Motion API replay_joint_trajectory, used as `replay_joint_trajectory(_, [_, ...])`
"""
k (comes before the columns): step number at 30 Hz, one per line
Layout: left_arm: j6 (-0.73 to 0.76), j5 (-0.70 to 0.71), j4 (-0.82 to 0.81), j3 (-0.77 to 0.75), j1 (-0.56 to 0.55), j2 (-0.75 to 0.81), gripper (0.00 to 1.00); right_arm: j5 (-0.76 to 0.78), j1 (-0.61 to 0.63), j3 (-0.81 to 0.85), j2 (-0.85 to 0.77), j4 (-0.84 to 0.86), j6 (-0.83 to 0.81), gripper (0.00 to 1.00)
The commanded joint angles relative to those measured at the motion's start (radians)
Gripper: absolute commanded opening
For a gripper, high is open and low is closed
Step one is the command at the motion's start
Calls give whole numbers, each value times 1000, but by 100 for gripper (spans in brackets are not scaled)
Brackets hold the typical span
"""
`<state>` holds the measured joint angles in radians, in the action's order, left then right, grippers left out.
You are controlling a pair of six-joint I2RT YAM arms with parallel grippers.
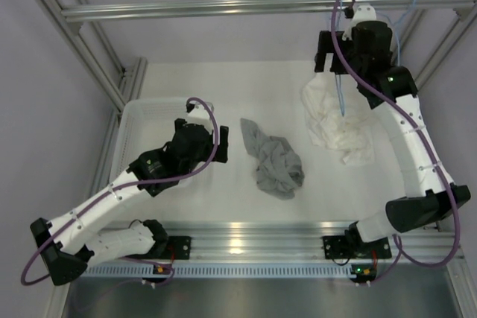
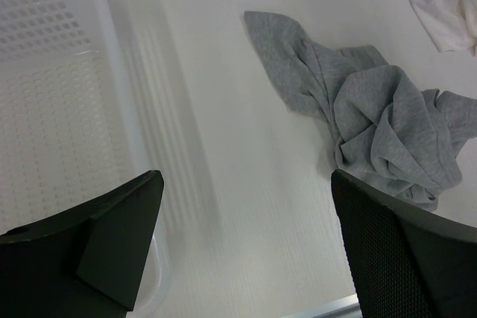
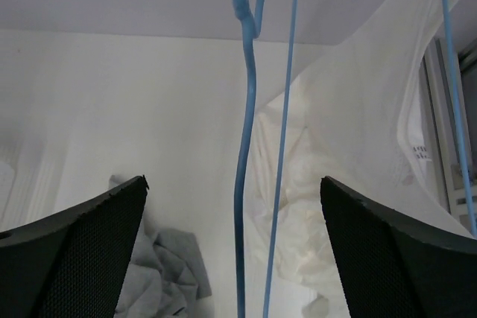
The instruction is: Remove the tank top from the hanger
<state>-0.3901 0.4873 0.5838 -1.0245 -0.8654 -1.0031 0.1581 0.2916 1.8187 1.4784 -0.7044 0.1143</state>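
Looking down at the small, soft, mid-grey sleeveless tank top point(image 1: 274, 161): crumpled in a loose heap near the middle of the flat white table point(image 1: 253, 87), free of any wire. Sits between the white perforated plastic basket point(image 1: 156, 102) on the left and the larger white cloth garment point(image 1: 339, 121) on the right, touching neither.

Over at the black two-finger left gripper point(image 2: 246, 184): spread wide, gripping nothing. Hangs above the basket's right wall and the bare table beside it, with the grey heap near its right finger.

Up at the black two-finger right gripper point(image 3: 232, 180): high at the far right, close under the silver metal rail point(image 1: 223, 9), likewise spread wide. Closes on nothing. Frames the thin light-blue wire hanger point(image 3: 242, 147) between its fingers, two bare strands running down through the gap, apart from both pads, with a twisted neck at the top. Cannot tell where the hook sits, since that runs out of the wrist view.

Beyond the right finger: white cloth draped over a second thin blue wire point(image 3: 453, 72), bunched in folds lower down. Below the left finger, a corner of the grey heap on the table.
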Motion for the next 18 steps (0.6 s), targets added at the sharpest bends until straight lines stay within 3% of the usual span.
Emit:
replay_joint_trajectory(1, [-7, 20, -42, -6, 2, 20, 99, -26, 0, -9, -94, 37, 7, 99])
replay_joint_trajectory(6, [-23, 10, -41, -25, 2, 9, 99, -16, -2, -85, -239, 36, 24, 99])
replay_joint_trajectory(9, [-36, -68, -59, -43, 2, -18, 99, 14, 0, -231, -441, 33, 54, 99])
replay_joint_trajectory(12, [-20, -229, -127, -92, -18, -136, 99, 50, -2, -390, -628, 13, 83, 100])
replay_joint_trajectory(14, [3, -211, -153, -146, -94, -311, 99, 47, 0, -485, -713, -24, 94, 99])
replay_joint_trajectory(18, [91, -317, -206, -288, -123, -593, 99, 20, 0, -541, -849, -119, 72, 99])
